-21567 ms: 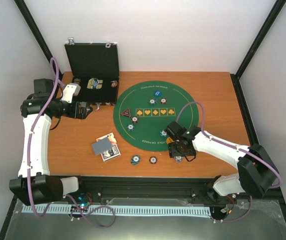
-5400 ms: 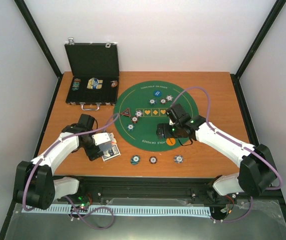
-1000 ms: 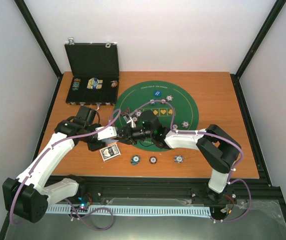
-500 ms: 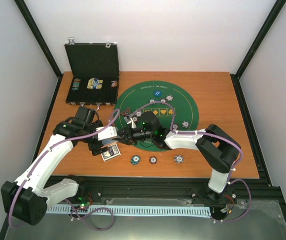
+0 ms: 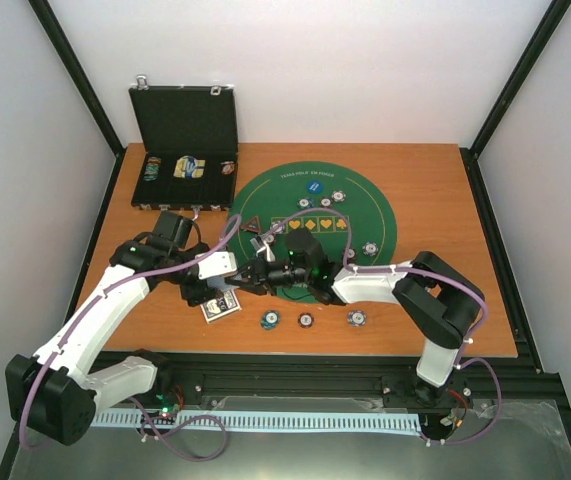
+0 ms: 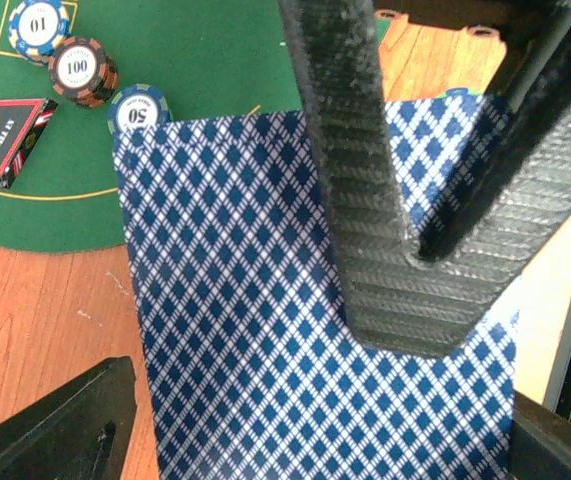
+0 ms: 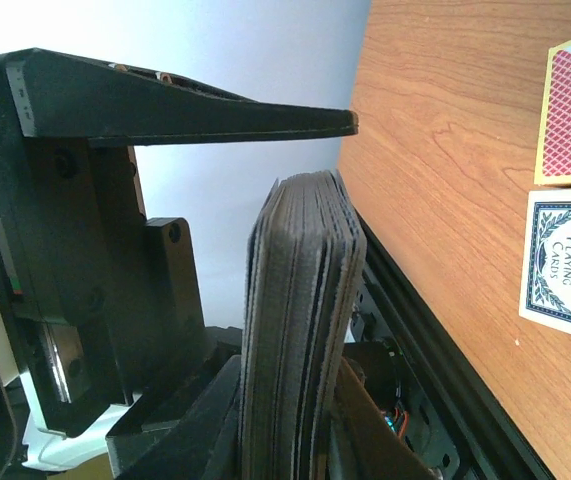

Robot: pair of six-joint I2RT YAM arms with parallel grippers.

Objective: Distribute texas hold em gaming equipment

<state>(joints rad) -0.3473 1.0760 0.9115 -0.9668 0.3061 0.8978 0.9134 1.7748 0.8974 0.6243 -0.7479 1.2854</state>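
Orange wooden desk (image 5: 435, 190) with a round green mat (image 5: 370, 210). Right jaws are clenched on a deck of playing cards (image 7: 300, 320) at the mat's left edge. Left jaws stand spread either side, apart from it. Striped poker chips (image 6: 83, 68) and a triangular token (image 6: 5, 130) lie on the mat nearby.

Wood tbl (image 5: 435, 180): green mat (image 5: 370, 205), blk case (image 5: 183, 118), card box (image 5: 221, 307), chips (image 5: 306, 320)

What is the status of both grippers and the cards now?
Left gripper open. Right gripper shut on the deck. Chips lie just beyond it on the mat.
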